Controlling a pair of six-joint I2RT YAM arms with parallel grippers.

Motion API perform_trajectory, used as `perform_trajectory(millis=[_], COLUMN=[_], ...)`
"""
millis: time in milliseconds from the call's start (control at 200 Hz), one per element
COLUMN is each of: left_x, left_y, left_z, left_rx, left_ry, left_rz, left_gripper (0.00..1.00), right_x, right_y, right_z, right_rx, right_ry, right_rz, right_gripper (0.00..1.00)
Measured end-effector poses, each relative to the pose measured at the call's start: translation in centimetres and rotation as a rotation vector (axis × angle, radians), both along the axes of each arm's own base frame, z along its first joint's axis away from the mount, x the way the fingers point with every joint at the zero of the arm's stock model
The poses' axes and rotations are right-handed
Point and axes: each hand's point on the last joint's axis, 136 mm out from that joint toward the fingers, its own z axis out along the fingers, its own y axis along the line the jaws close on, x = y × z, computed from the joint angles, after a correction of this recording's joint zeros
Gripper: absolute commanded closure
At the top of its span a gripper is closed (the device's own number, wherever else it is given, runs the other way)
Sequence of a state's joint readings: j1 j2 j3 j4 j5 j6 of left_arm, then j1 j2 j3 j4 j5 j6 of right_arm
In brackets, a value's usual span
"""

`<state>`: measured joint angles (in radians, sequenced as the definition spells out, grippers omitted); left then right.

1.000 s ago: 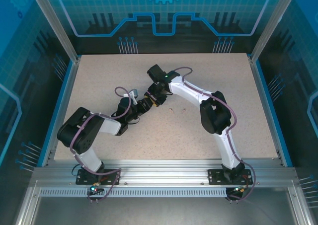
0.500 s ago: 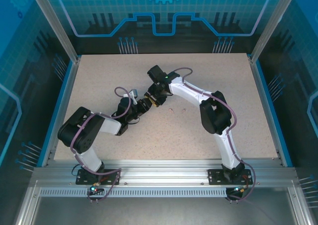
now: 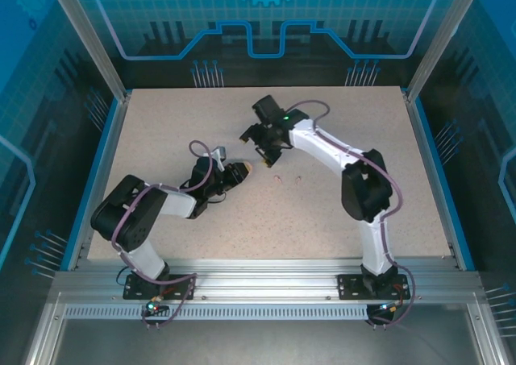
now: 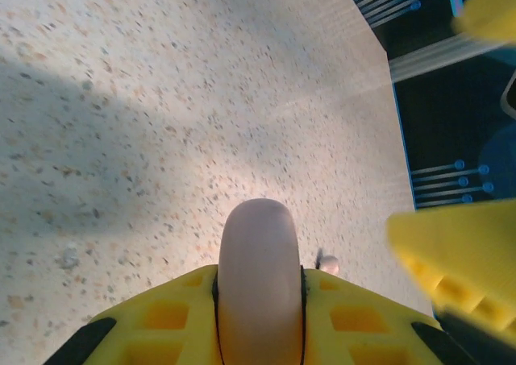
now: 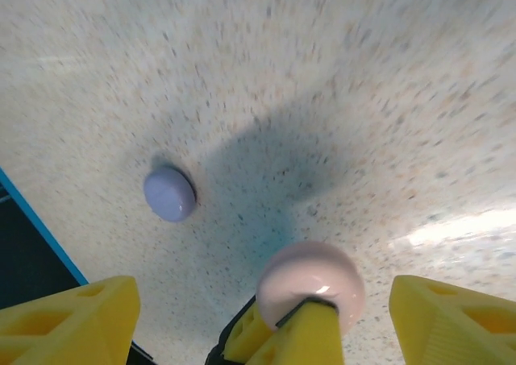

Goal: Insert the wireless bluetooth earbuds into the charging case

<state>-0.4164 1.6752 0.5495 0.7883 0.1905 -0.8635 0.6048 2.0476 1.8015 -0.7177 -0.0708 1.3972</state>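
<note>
Speckled table (image 3: 161, 139): pink earbuds (image 3: 278, 178) near left tool (image 3: 244, 168) clamping pink case (image 4: 258, 268).

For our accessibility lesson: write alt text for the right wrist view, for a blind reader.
A pale pink round case is pinched in the left gripper against a speckled table. A purple round case lies on the table left of it, and the right gripper's yellow fingers stand wide apart in the bottom corners.

Bright, even light lay on the tabletop (image 3: 161, 123); soft shadows crossed it, and my yellow fingers (image 5: 64, 317) were blurred close up.
</note>
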Motion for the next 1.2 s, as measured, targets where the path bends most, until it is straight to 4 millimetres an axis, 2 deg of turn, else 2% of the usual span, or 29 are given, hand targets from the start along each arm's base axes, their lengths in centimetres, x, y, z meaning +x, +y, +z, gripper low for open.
perform_trajectory(millis=[120, 200, 295, 440, 530, 650, 760, 815, 985, 1196], left_x=[-0.3, -0.4, -0.5, -0.9, -1.3, -1.7, -1.9, -2.0, -2.2, -2.6], left_y=[-1.1, -2.1, -3.2, -4.8, -5.5, -6.1, -6.4, -6.6, -6.9, -7.1], left_z=[2.0, 3.9, 5.4, 7.2, 8.0, 8.7, 9.4, 9.7, 10.4, 10.4], left_rx=[-0.006, -0.014, -0.021, -0.031, -0.032, -0.028, -0.03, -0.034, -0.039, -0.044], left_ry=[-0.028, -0.059, -0.083, -0.097, -0.098, -0.097, -0.1, -0.1, -0.108, -0.094], left_rz=[-0.077, -0.142, -0.217, -0.336, -0.397, -0.454, -0.49, -0.505, -0.539, -0.561], left_gripper=[1.0, 1.0, 1.0, 1.0, 1.0, 1.0, 1.0, 1.0, 1.0, 1.0], right_x=[0.4, 0.1, -0.8, -3.1, -4.1, -5.2, -6.0, -6.3, -7.4, -7.1], right_y=[-4.9, -8.0, -9.7, -10.8, -11.3, -12.0, -11.2, -10.5, -9.2, -8.0], right_z=[2.0, 2.4, 1.9, 1.0, 1.8, 4.2, 6.4, 6.9, 5.7, 4.3], right_rx=[-0.019, -0.034, -0.053, -0.089, -0.077, -0.029, 0.023, 0.052, 0.11, 0.141], right_ry=[-0.082, -0.138, -0.189, -0.287, -0.383, -0.541, -0.657, -0.693, -0.702, -0.687], right_rz=[-0.041, -0.049, -0.019, 0.113, 0.197, 0.295, 0.402, 0.453, 0.543, 0.578], right_gripper=[0.17, 0.16, 0.16, 0.15, 0.14, 0.13, 0.13, 0.13, 0.13, 0.15])
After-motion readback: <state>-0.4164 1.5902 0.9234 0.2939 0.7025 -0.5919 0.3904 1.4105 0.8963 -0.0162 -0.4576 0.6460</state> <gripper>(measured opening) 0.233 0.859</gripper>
